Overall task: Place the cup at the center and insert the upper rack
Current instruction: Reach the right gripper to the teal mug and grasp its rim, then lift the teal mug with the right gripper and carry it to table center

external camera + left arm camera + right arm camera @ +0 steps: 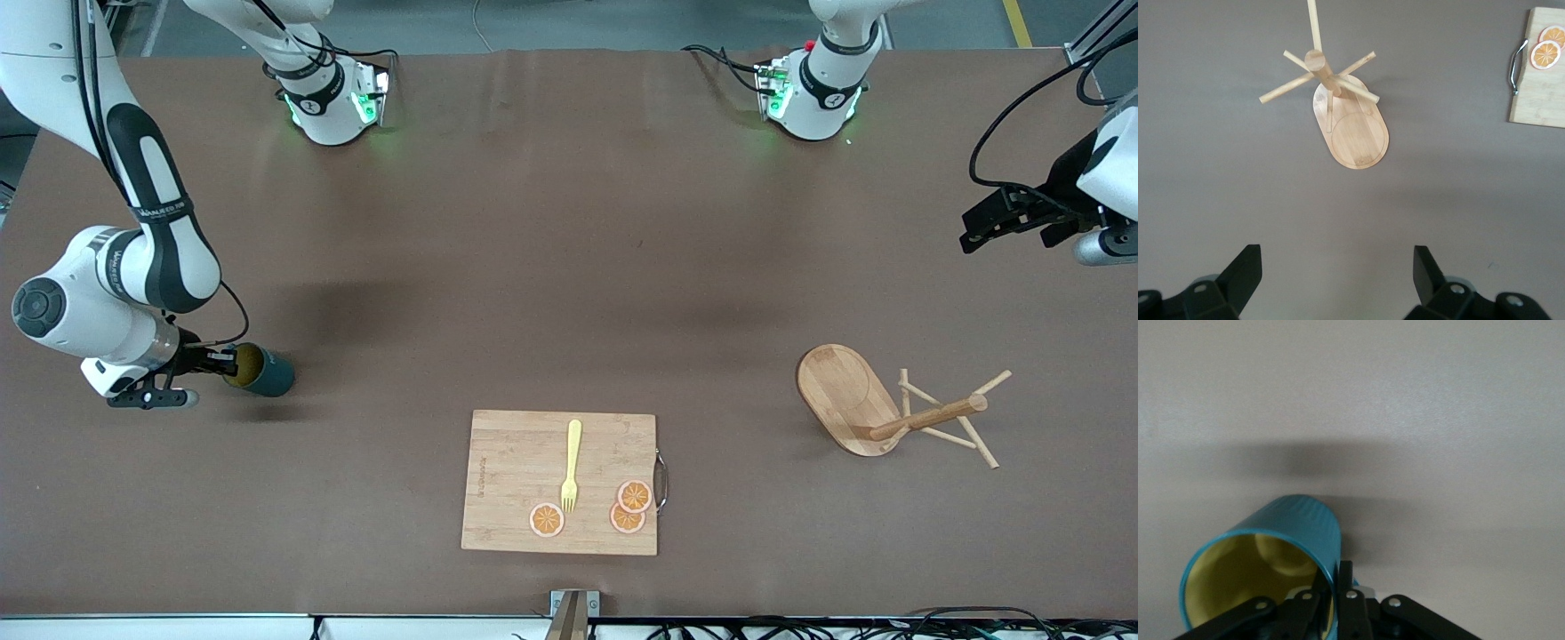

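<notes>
My right pincer (216, 363) is clamped on the rim of the cup (258, 370), one finger inside and one outside, so the cup hangs tilted above the tabletop (551, 267), toward the right arm's end from the cutting board (560, 482). I think this grip lets me carry it to the center. My left pincer (1337, 270) waits with fingers apart, above the upper rack (898, 409), which stands upright toward the left arm's end from the board. On the board: one fork (572, 464), three orange slices (547, 519).
</notes>
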Controlling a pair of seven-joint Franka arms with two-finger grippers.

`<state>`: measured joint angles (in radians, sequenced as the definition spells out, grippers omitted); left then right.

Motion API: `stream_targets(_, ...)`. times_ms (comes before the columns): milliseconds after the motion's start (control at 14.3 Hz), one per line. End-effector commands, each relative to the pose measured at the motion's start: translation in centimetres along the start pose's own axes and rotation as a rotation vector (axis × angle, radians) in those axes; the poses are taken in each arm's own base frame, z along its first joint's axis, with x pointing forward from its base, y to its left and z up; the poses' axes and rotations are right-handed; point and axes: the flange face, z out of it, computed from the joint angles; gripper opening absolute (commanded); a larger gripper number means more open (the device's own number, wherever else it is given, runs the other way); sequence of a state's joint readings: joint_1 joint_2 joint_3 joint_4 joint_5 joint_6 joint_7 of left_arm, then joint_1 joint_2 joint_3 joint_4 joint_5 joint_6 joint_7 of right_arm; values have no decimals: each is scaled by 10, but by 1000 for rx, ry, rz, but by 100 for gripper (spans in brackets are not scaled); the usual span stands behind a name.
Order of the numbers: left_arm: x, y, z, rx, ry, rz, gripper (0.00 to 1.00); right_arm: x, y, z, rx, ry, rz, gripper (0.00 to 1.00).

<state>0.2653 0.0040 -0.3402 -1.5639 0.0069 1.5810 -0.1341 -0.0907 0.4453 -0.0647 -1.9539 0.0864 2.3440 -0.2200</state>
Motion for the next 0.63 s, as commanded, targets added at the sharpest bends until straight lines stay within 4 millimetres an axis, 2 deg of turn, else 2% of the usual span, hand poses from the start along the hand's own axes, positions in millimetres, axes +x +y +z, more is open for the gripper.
stream_targets(0, 0, -6, 1, 13, -4, 3, 100, 4, -19, -10, 33, -62, 11, 0)
stream_targets(209, 2, -3, 5, 11, -5, 7, 100, 2, -71, -40, 77, -130, 81, 0)
stream_targets(349, 3, 0, 10, 6, -13, 10, 100, -4, -120, -62, 78, -149, 130, 0)
stream_targets(489, 5, 4, 15, 3, -16, 6, 100, -14, -193, -80, 54, -153, 226, 0)
stream_targets(559, 6, 5, 15, 1, -15, 6, 100, -20, -232, -83, 41, -154, 283, 0)
